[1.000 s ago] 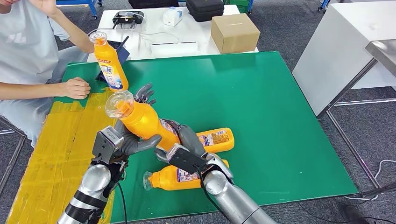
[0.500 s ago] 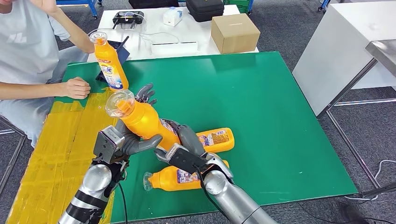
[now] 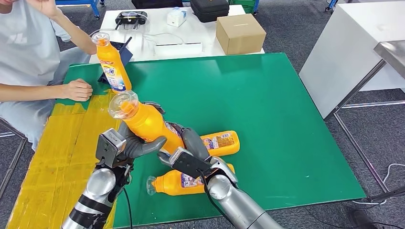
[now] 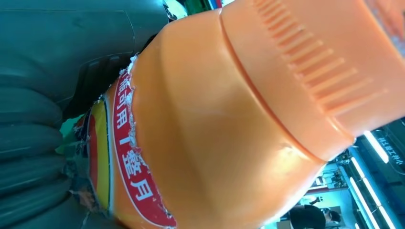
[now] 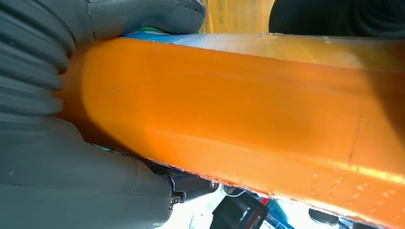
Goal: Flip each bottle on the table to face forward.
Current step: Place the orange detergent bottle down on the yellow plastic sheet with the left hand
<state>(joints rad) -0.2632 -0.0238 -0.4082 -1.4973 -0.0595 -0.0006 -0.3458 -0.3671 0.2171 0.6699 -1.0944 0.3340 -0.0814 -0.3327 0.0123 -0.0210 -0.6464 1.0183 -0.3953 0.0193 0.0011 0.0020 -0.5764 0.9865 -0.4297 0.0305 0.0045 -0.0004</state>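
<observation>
An orange bottle (image 3: 145,121) with a clear cap is held tilted above the green table (image 3: 267,105), cap toward the far left. My left hand (image 3: 136,143) grips its upper body, thumb under it and fingers curled over the far side. My right hand (image 3: 188,148) grips its lower end. Up close, the left wrist view shows the bottle's shoulder and red label (image 4: 229,119) and the right wrist view its flat side (image 5: 239,109). Two more orange bottles lie on the table: one (image 3: 220,142) just past my right hand, one (image 3: 174,182) below it. Another bottle (image 3: 112,62) stands upright at the far left.
A person sits at the table's left side, one hand (image 3: 76,89) resting on the edge near the upright bottle. Yellow tape (image 3: 62,148) covers the left strip of the table. A white table behind carries a cardboard box (image 3: 239,32) and devices.
My left hand's fingers, spread out behind the bottle before, have curled in around it. The bottle and my right hand have barely moved.
</observation>
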